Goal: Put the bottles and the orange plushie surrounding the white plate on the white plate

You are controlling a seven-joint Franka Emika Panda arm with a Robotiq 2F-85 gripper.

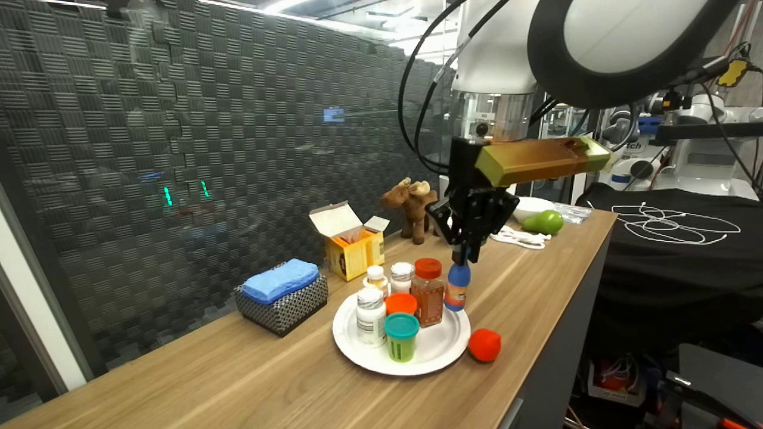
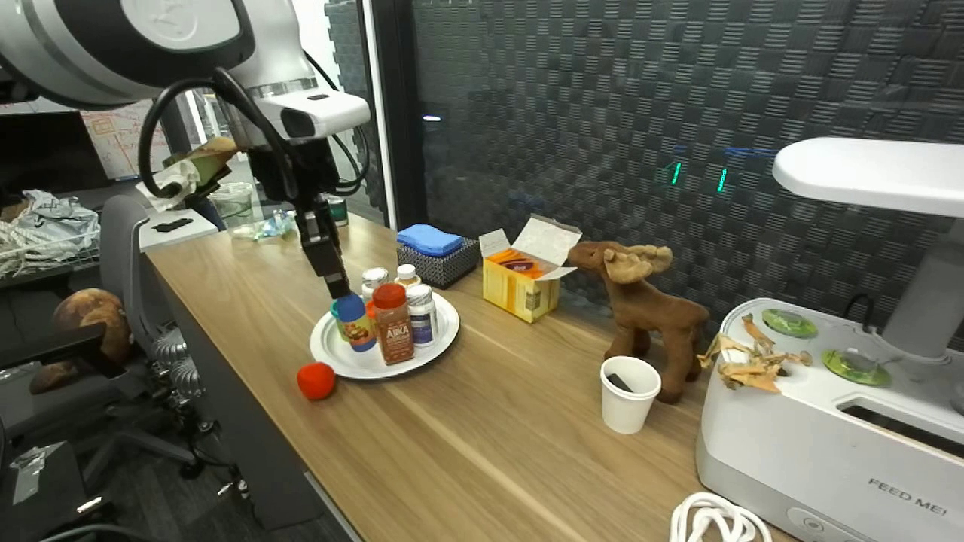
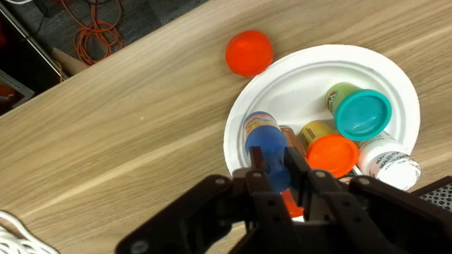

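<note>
Clasping the blue bottle [image 1: 458, 288], the gripper [image 3: 273, 155] hangs above the plate [image 1: 430, 348].

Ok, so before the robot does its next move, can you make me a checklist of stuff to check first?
1. Hand holding the blue bottle: ok, it is closed around the top part.
2. Blue bottle over the white plate: ok, near the rim.
3. Blue bottle's bottom resting on the white plate, so letting go is safe: cannot tell, it might be just above.
4. Red-lidded jar and green tub upright on the white plate: ok.
5. Orange plushie on the white plate: not ok, it sits on the table beside it.
6. Space for the orange plushie: looks ok, there's a bare patch by the green tub.
</note>
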